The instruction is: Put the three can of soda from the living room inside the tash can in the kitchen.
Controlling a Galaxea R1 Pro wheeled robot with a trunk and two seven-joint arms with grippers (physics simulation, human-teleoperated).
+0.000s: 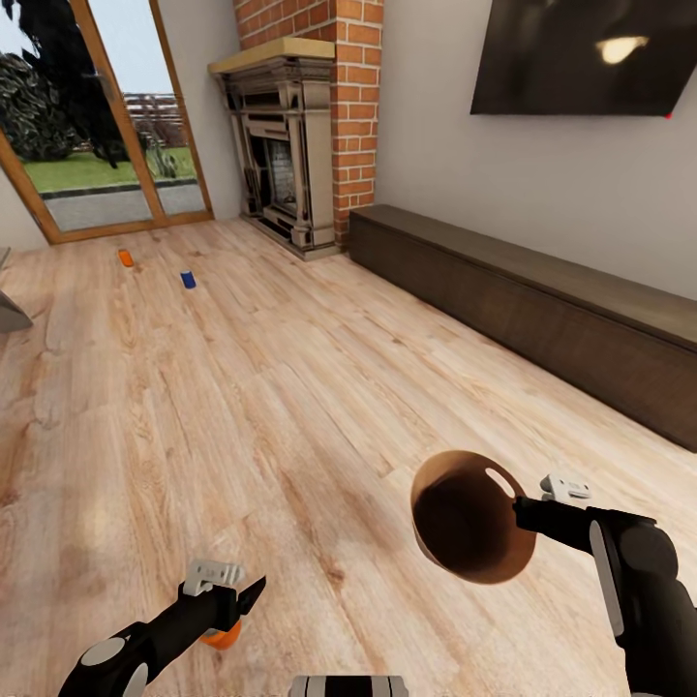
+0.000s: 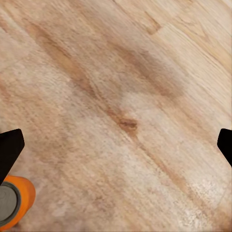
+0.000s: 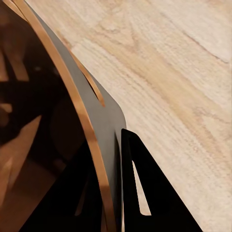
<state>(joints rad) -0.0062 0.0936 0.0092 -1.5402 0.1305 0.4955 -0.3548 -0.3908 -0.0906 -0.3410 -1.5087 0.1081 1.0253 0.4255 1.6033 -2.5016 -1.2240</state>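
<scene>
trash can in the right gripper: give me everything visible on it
The trash can is a small round brown bin with a thin lighter rim, a dark interior and an oval handle hole near the rim. It hangs above the wood floor, tilted, mouth facing the head camera. The right gripper pinches its rim wall, one finger outside.

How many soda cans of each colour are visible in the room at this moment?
Orange cans: 2, one far off on the floor near the glass doors, one under the left tool
Dark blue cans: 1
Total: 3
</scene>
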